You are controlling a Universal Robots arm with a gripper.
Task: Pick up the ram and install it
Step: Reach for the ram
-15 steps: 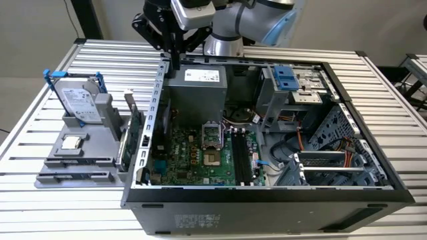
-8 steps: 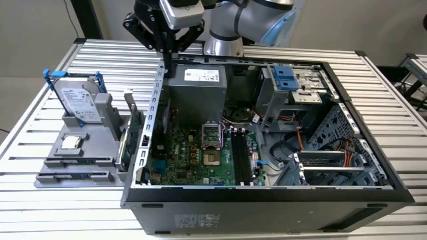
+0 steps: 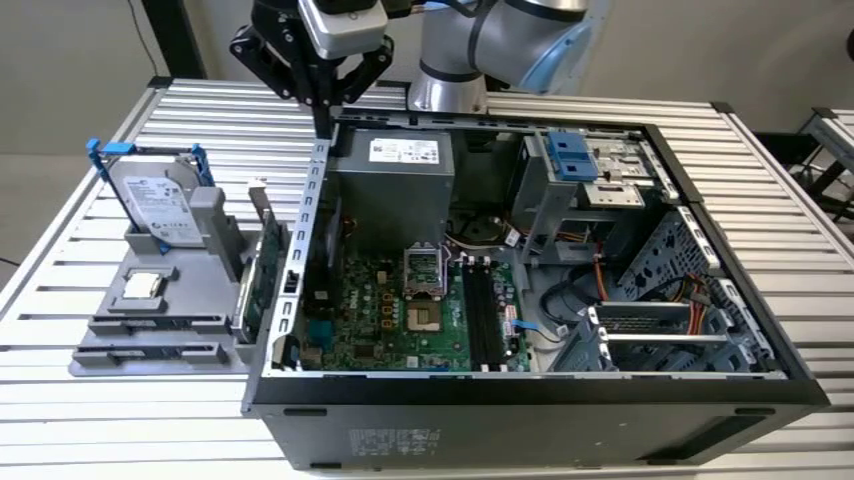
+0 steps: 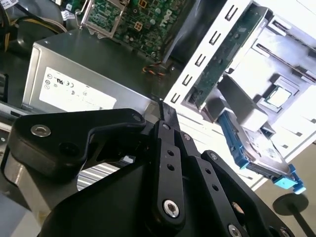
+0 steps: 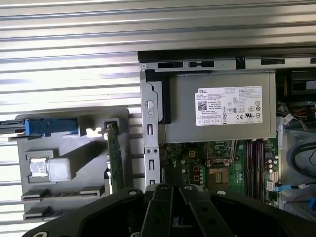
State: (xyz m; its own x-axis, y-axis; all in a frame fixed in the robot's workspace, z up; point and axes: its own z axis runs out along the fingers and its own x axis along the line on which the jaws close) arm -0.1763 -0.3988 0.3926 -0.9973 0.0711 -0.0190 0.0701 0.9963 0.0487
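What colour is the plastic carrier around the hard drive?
Blue. The carrier on the hard drive shows best in the exterior view.

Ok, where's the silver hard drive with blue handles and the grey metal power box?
Silver hard drive with blue handles [image 3: 154, 205]: exterior view, its labelled face.
Grey metal power box [image 5: 222, 106]: first wrist view, its white label.

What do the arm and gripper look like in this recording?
The arm has rounded silver-grey joints with a light blue cap. The gripper is black, with linked fingers studded with silver screw heads.
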